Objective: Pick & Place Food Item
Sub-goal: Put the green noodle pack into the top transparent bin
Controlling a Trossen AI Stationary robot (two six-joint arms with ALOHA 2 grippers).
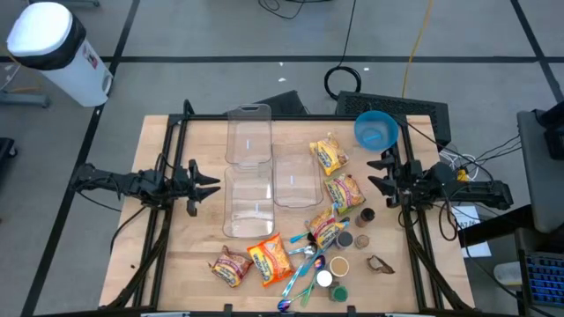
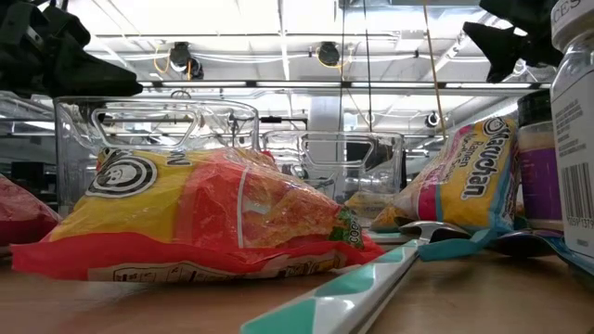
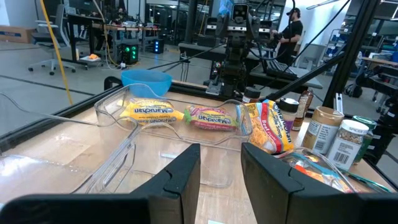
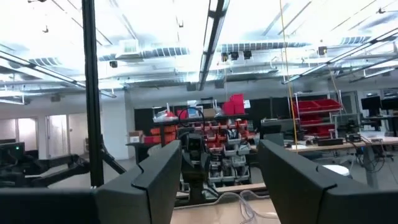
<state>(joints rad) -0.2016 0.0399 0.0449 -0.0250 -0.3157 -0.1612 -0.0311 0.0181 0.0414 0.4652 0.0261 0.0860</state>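
1. Grippers sit apart at opposite table edges: the left gripper [image 1: 210,181] is partly open and grasps nothing, and the right gripper [image 1: 377,172] is likewise parted and empty.
2. Three clear plastic containers [image 1: 248,135] stand between the arms at the wooden table's [image 1: 167,255] middle.
3. Yellow-and-orange noodle packets [image 1: 270,259] lie scattered on the boards beside the containers, none inside.
4. A blue plastic bowl [image 1: 376,129] rests near the right gripper.
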